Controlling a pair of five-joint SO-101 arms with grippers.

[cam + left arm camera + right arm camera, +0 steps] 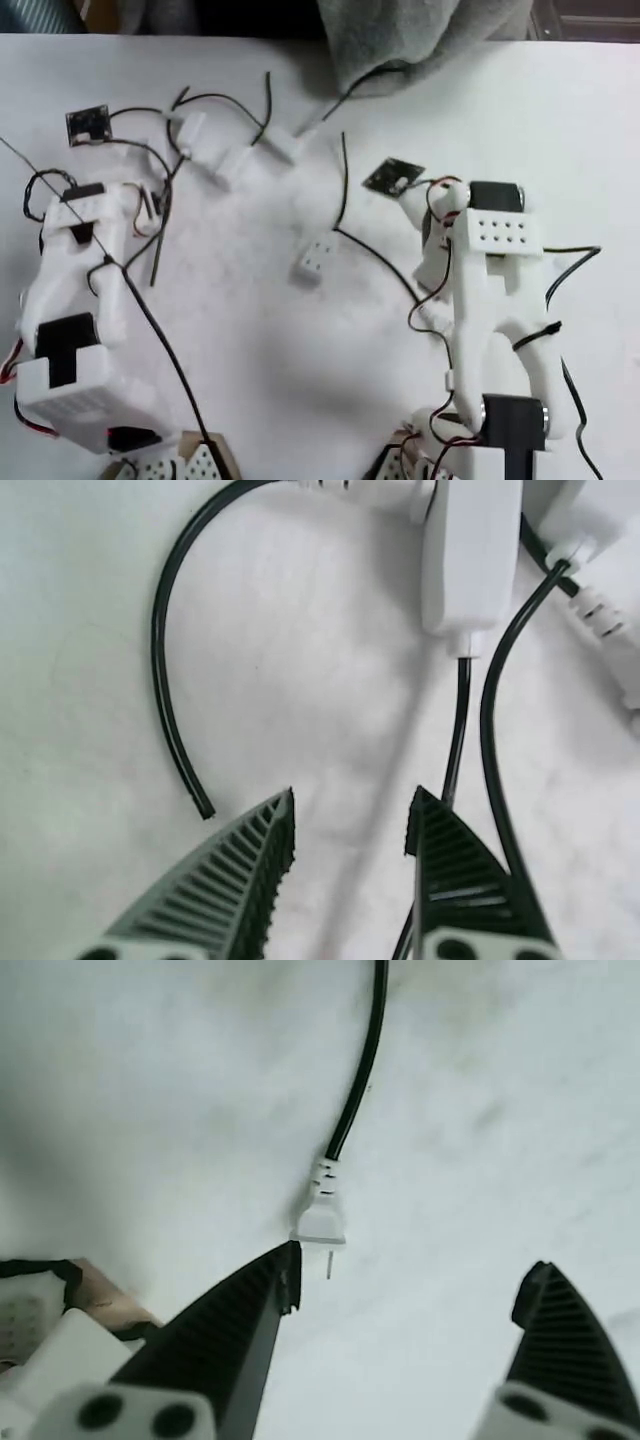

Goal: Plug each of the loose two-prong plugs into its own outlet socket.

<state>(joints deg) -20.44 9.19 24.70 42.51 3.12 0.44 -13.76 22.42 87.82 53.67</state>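
Right wrist view: right pincer (412, 1280) gapes, plug (322, 1222) off to one side; closing now could knock it askew; left pincer (350, 815) released too.

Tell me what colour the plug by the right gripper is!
White plug, black cord; clearest in the right wrist view.

The surface (250, 340) is plain white. The plug (322, 1218) is white and its cord (362, 1060) is black. The socket block (318, 257) is white with small dark dots. The left fingers (245, 875) are dark grey-green with fine ribs. The right fingers (235, 1325) look black and are also ribbed. At 12 o'clock lies a grey cloth (420, 35).
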